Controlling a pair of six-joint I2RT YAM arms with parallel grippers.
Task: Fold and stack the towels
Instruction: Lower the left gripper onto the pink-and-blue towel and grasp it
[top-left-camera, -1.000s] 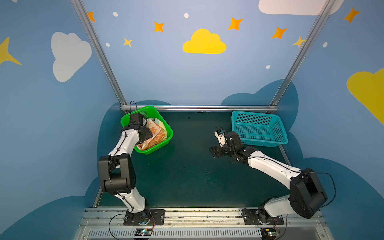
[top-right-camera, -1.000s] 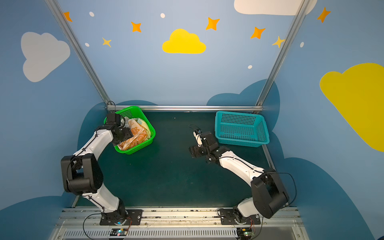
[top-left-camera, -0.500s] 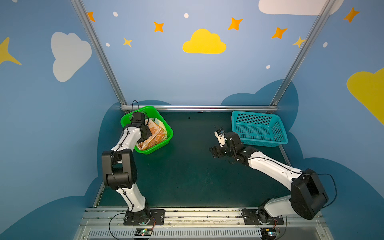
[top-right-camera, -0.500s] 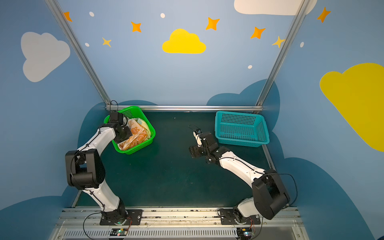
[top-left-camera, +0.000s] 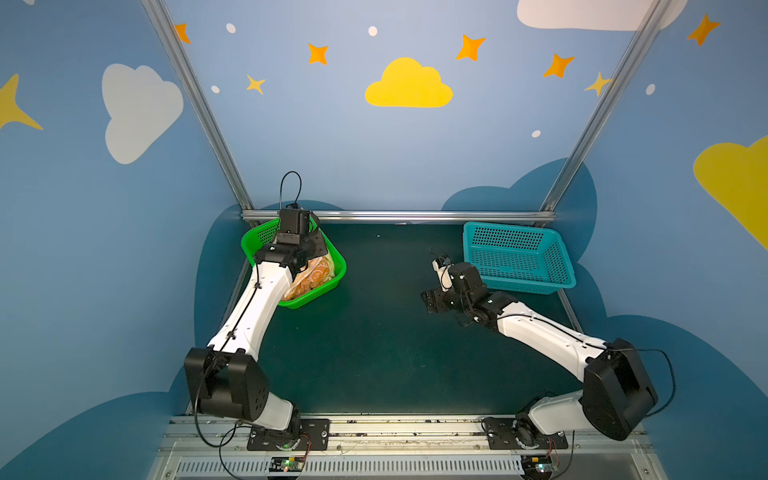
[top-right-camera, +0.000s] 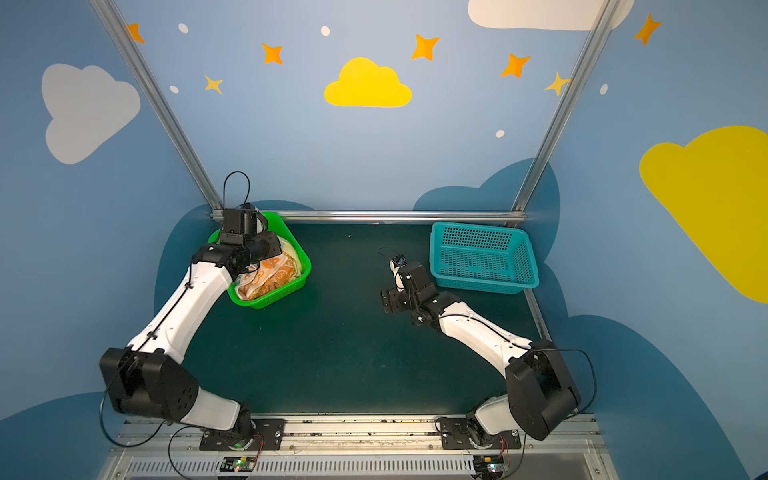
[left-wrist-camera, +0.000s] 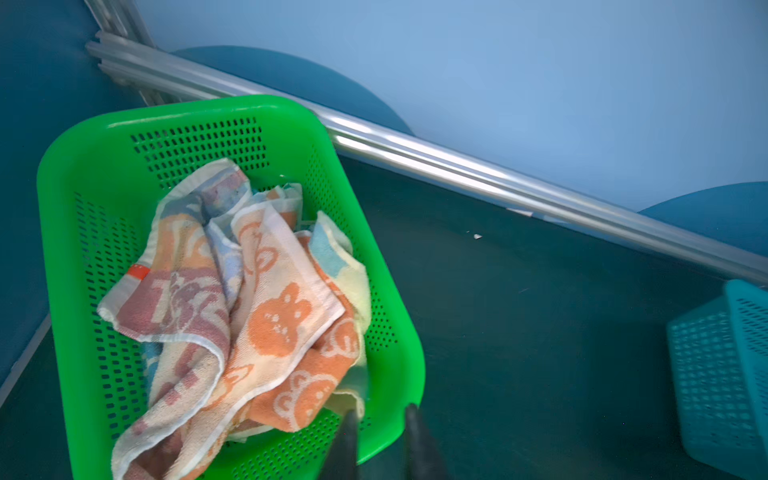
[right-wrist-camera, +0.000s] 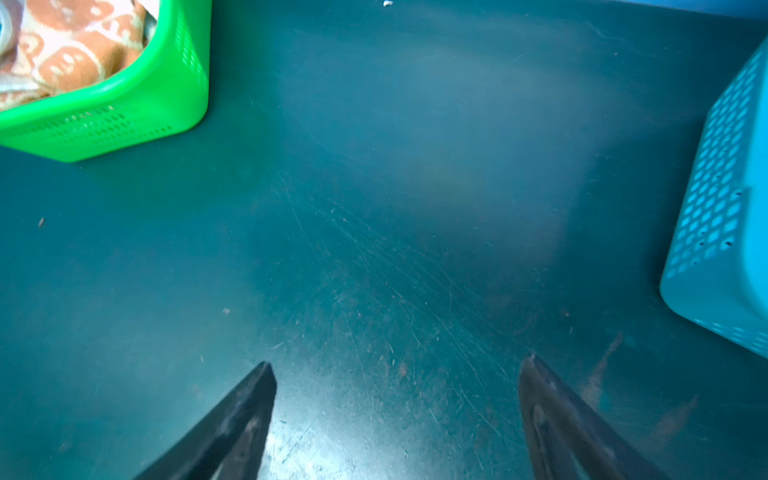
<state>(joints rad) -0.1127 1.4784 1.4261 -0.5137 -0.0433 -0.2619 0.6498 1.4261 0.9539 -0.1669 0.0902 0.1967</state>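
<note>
The left end effector holds its fingers a narrow gap apart, with no cloth between them, over a corner rim of the green basket. The towels lie crumpled in that basket. The right end effector is spread wide above the scratched dark desk. The teal basket sits back right by the aluminium rail. Between the baskets the desk lies open, and blue walls close three sides.
</note>
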